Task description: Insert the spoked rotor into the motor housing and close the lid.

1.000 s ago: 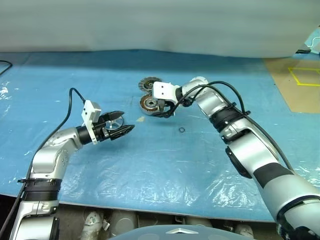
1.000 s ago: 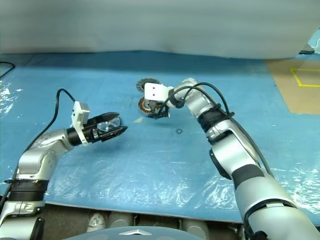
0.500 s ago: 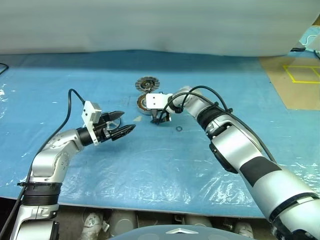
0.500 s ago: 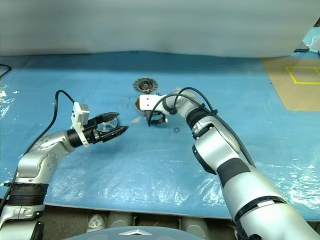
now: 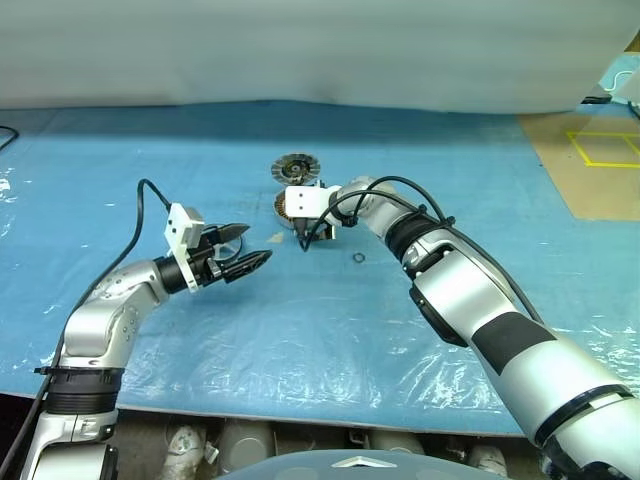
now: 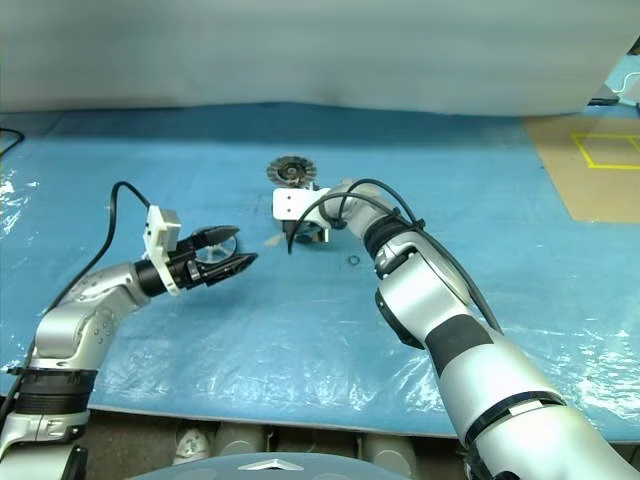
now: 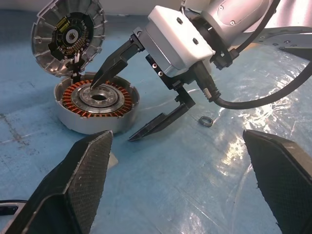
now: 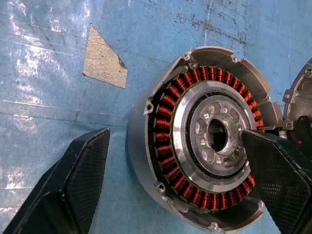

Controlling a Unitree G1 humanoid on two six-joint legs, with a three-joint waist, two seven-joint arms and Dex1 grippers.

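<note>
Copper-wound motor housing point(image 7: 95, 103): right gripper point(image 7: 119, 105) spread, one finger inside, one outside. Lid point(image 7: 68, 35) at twelve o'clock, small ring point(image 7: 206, 120) at four. Left gripper point(image 5: 245, 249) released.

A blue plastic sheet point(image 5: 330, 320) covers the surface. On it stands the motor housing point(image 7: 95, 105), the lid point(image 5: 293, 166) at its twelve o'clock, a small dark ring point(image 5: 357, 258) at four o'clock

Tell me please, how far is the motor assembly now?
Nothing looks finished: the short round silver motor housing with copper windings stands open, the round grey ribbed lid tilted up beside it. In hand: the open right gripper straddles the housing wall. Left: seating the rotor, closing the lid.
</note>
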